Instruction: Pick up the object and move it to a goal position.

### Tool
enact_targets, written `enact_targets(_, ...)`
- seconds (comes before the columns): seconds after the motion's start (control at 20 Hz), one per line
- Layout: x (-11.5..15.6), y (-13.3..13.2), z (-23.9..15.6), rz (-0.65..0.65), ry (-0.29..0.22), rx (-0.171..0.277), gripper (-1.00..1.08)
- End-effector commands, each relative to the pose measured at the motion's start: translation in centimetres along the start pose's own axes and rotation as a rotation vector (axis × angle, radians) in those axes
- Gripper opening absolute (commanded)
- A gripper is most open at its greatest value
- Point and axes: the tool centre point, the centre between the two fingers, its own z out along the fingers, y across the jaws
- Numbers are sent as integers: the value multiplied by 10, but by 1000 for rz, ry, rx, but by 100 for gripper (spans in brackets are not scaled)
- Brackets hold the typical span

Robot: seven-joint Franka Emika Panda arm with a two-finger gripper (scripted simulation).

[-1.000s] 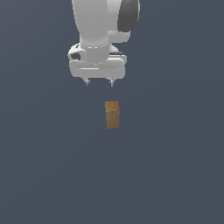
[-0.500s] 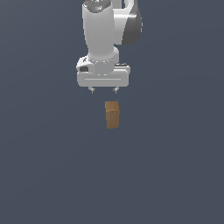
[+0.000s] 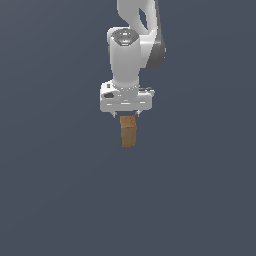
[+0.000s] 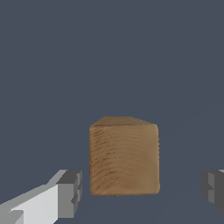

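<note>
While the white arm (image 3: 131, 55) hangs from the top of the exterior view, its gripper (image 3: 125, 114) sits directly above the object (image 3: 128, 131), an orange-brown block with wood grain, standing upright on the flat dark grey-blue floor (image 3: 60, 200). In that view the two short fingertips (image 3: 113, 114) show just below the white hand body, one on each side of the block's top edge; the block's upper end meets the underside of the hand in the picture, though whether anything touches there cannot be told from this angle.

In the wrist view the block (image 4: 124, 155) stands between the two pads, its broad grained top face and a thin strip of one side visible. One grey pad (image 4: 70, 192) on its white finger lies to one side of the block, the other pad (image 4: 213, 187) well off to the other side at the picture's edge. Clear floor shows between each pad and the block, with a wider gap on the second side. The jaws are spread wide and grip nothing. The block is narrower than the opening and is not centred in it.
</note>
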Motion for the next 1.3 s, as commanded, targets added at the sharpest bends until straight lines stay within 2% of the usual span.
enact_targets(0.0, 0, -4, 9, -14, 3, -1, 100)
enact_targets(0.55, -2, -8, 21, -25, 4, -1, 100)
enact_targets(1.25, -2, -8, 67, -26, 5, -1, 100)
